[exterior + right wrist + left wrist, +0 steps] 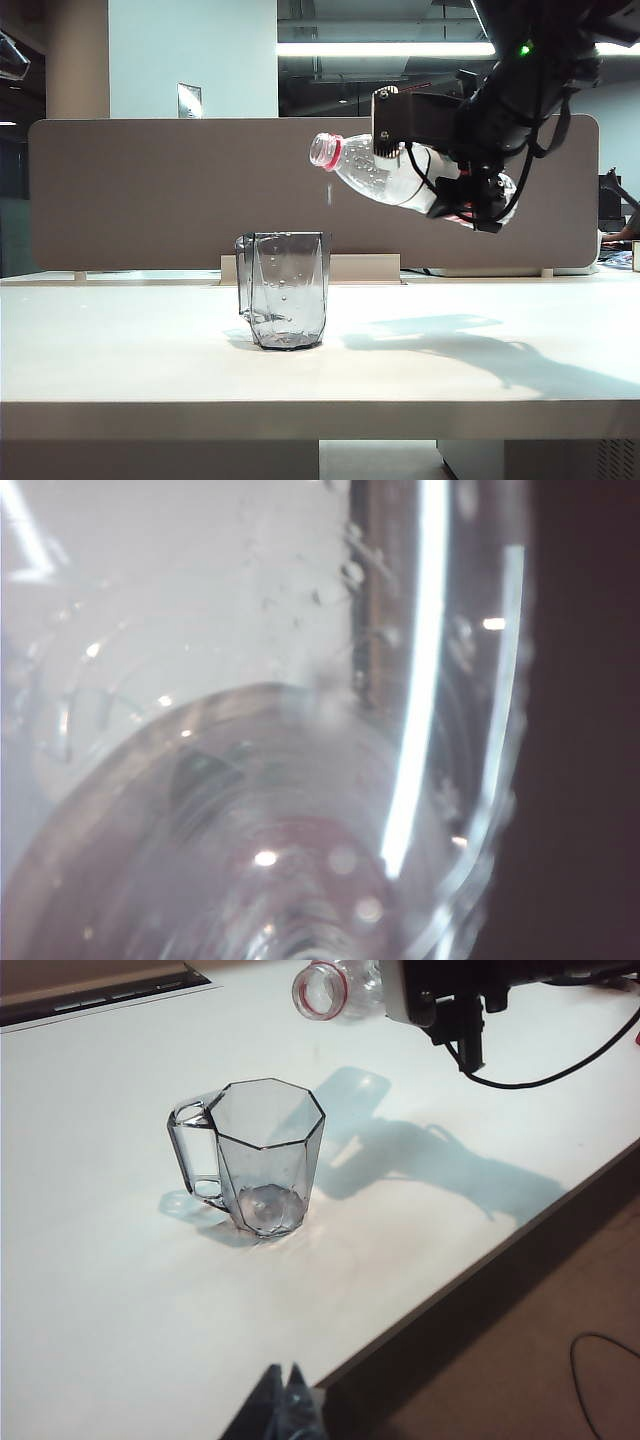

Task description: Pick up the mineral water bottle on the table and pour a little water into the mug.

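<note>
My right gripper (pixel 464 203) is shut on the lower body of the mineral water bottle (pixel 385 177), held up in the air. The bottle lies tilted almost level, and its open red-ringed mouth (pixel 320 990) points toward the mug from above and to the right of it. A small drop of water (pixel 328 190) hangs just under the mouth. The smoky faceted mug (pixel 288 290) (pixel 265 1155) stands upright on the white table (pixel 120 350), with droplets on its walls. In the right wrist view the bottle's clear wall (pixel 250 780) fills the picture and hides the fingers. My left gripper (pixel 285 1385) is shut and empty, near the table's front edge.
A grey partition (pixel 150 190) runs along the back of the table. A black cable (pixel 540 1080) hangs from the right arm above the tabletop. The table's front edge (pixel 480 1270) drops off to the dark floor.
</note>
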Action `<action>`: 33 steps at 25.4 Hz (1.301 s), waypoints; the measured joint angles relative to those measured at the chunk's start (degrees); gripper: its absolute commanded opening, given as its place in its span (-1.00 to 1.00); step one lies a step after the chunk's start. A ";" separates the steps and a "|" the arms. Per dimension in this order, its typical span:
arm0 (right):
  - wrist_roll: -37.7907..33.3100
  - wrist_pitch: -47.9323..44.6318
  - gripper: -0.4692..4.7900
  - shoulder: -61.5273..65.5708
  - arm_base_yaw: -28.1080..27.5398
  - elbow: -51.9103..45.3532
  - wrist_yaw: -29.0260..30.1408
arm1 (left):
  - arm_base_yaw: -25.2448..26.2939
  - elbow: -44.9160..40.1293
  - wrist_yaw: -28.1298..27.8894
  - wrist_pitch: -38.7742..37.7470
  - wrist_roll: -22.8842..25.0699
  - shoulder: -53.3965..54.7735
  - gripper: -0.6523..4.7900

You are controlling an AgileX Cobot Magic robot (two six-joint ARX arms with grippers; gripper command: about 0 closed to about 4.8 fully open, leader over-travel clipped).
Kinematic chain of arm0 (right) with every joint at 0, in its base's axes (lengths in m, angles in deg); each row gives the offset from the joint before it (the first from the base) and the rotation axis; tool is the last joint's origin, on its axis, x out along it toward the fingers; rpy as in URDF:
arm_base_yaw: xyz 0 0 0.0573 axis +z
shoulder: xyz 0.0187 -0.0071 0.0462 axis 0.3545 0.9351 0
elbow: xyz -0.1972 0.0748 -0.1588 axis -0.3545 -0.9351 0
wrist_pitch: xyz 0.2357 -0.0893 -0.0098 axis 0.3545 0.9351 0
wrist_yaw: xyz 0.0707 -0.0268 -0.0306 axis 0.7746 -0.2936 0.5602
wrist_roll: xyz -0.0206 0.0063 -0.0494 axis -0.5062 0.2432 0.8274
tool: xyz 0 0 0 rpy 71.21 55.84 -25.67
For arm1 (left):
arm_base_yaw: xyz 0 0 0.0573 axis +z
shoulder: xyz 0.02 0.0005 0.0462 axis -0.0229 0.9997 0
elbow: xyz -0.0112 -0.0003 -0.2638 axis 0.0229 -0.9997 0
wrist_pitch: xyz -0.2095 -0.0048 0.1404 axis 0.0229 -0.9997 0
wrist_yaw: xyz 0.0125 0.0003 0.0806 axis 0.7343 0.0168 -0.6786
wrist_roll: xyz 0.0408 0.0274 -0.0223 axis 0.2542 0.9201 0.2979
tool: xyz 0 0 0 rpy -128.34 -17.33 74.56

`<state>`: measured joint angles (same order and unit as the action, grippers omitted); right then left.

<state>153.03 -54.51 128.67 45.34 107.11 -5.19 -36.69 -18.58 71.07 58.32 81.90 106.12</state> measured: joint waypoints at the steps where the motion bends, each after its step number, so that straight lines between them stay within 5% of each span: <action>1: 0.74 -1.29 0.21 0.46 0.00 0.04 -0.04 | 0.00 0.00 0.00 0.00 0.00 -0.02 -0.78; 8: 2.54 -0.50 0.22 5.33 0.04 4.55 -4.90 | 0.00 0.00 0.00 0.02 0.00 -0.02 -0.78; 15: 12.07 -2.93 0.22 5.81 0.04 5.73 -4.94 | 0.00 0.00 0.00 0.02 0.00 0.00 -0.78; 33: 18.75 -5.31 0.22 5.79 0.28 5.75 -4.94 | 0.00 0.00 0.00 0.00 0.00 0.00 -0.78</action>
<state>171.78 -59.82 134.46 45.62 112.86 -10.13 -36.69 -18.58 71.07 58.32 81.90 106.12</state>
